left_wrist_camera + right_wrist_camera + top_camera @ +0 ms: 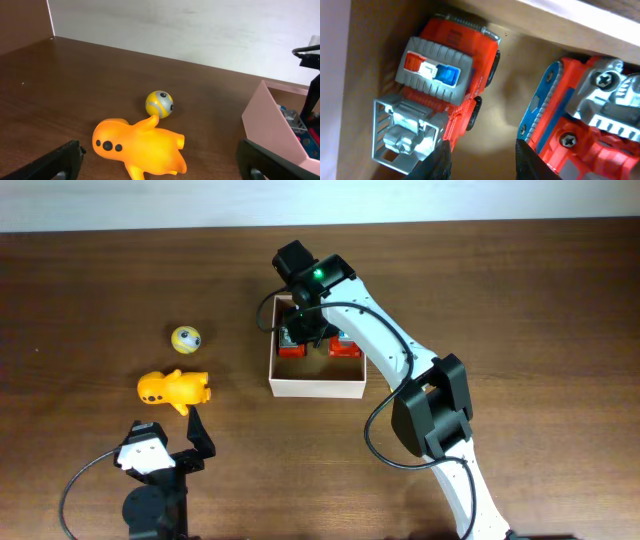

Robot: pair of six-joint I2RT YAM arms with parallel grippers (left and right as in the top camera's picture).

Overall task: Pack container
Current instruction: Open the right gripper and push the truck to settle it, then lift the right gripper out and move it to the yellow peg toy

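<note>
**A:** Where is the container, and what's in it?

**B:** The container [317, 388] sits at mid-table [80, 290]. Two toys are already inside: a fire truck [445, 85] toward the 10 o'clock corner, and a red and blue vehicle [585, 115] beside it toward 2 o'clock. Outside, a yellow ball [186, 338] lies at 9 o'clock from the box. An orange figure [175, 389] lies between 8 and 9 o'clock, well apart from the wall.

**A:** What state is the right gripper in?

**B:** The right gripper [482, 165] is inside the box with its fingers parted and nothing between them. It hangs over the bare floor between the two vehicles. My reading is that this is the end of a placing step.

**A:** How should that step be done?

**B:** Lift vertically and keep the fingers apart. Don't sweep sideways, because the truck's ladder frame is just beside the left finger and could snag. Clear the rim before you travel anywhere.

**A:** And the arm's pose?

**B:** The right arm [385, 345] reaches from 5 o'clock toward 11. Its elbow is outside the box and the wrist points down over the far wall.

**A:** What about the left side?

**B:** The left arm [155, 500] is folded at 7 o'clock. The left gripper [160, 167] is spread wide and empty, facing the orange figure, with the ball just beyond it. That looks like the next pick.
</note>
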